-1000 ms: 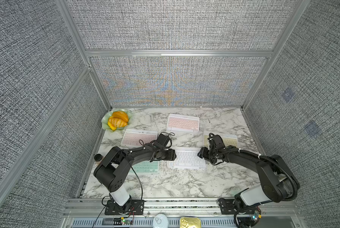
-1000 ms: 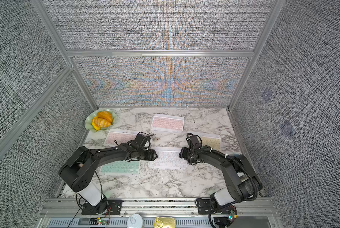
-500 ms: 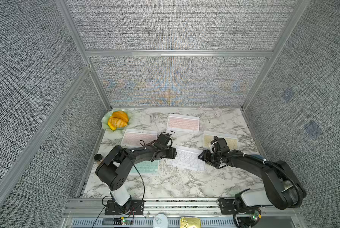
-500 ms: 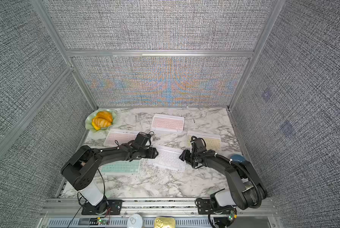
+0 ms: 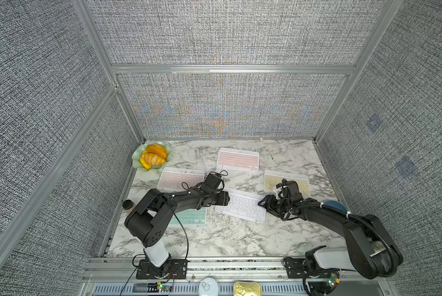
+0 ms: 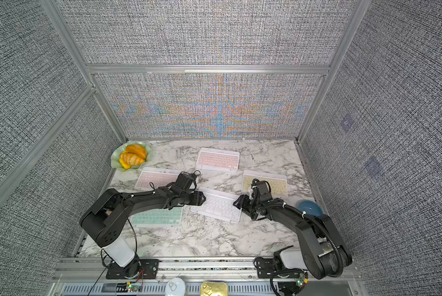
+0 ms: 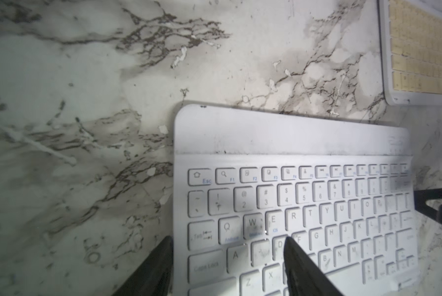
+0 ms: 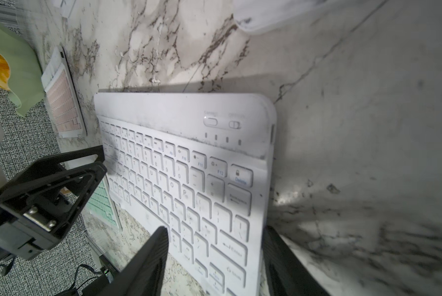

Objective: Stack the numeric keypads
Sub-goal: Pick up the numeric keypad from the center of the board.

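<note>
five thin rectangular keypads with white frames and rounded corners lie flat and unstacked on the veined marble tabletop [image 5: 227, 238]. the white keypad [image 5: 240, 208] sits at the centre, angled, between the two arms. its low square keys carry qwerty legends, and its smooth top bar is smudged grey. the left gripper [image 5: 226, 199] is at its left short edge with jaws parted: one black tapered finger [image 7: 299, 264] is over the keys, the other on the marble just outside the edge. the right gripper [image 5: 262, 203] is at the opposite short edge, jaws likewise parted, with one finger over the keys and the other just outside the frame. whether any finger presses on the keypad cannot be told. the mint-green keypad [image 5: 191, 217] lies just beside it, partly under the left arm. the left pink keypad [image 5: 180, 179], far pink keypad [image 5: 238, 160] and yellow keypad [image 5: 271, 182] lie apart toward the back wall. a scalloped pale-green dish [image 5: 138, 164] holds orange pieces at the far left corner.
</note>
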Controlling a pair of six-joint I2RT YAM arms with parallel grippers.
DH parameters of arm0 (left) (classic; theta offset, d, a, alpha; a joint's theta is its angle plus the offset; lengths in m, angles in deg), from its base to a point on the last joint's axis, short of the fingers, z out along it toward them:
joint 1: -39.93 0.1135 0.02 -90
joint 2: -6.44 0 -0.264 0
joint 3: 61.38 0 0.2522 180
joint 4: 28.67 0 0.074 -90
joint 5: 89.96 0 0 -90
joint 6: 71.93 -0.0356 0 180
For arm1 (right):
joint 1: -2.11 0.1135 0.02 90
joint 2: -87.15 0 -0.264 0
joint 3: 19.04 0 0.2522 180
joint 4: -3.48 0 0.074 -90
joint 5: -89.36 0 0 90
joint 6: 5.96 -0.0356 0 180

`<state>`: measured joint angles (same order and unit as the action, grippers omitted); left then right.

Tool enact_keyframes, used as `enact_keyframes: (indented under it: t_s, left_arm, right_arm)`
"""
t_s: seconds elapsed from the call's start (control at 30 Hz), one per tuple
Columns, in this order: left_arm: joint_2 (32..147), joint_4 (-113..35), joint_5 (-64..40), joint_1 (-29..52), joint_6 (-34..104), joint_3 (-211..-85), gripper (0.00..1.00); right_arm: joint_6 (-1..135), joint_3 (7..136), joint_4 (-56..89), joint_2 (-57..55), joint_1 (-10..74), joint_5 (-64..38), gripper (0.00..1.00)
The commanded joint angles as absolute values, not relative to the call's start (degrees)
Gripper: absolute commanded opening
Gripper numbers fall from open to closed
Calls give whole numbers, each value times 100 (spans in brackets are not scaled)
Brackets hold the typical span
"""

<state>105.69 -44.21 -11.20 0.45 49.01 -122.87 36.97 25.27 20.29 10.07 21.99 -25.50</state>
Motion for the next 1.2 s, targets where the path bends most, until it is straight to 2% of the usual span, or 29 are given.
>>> enact_keyframes:
  t_s: [0.0, 0.67, 1.17]
  left_arm:
    - [10746, -5074, -2352, -89, 4928, -12206, 68]
    - [10717, -4879, -2391, -157, 4937, -12134, 68]
    - [10761, -4762, -2465, -199, 4933, -12079, 68]
  right_arm:
    - [3343, 2535, 874, 1124, 2215, -3580, 61]
    - [2939, 2356, 616, 1526, 2100, -3876, 62]
    - [3043, 2363, 1018, 1907, 2075, -3905, 62]
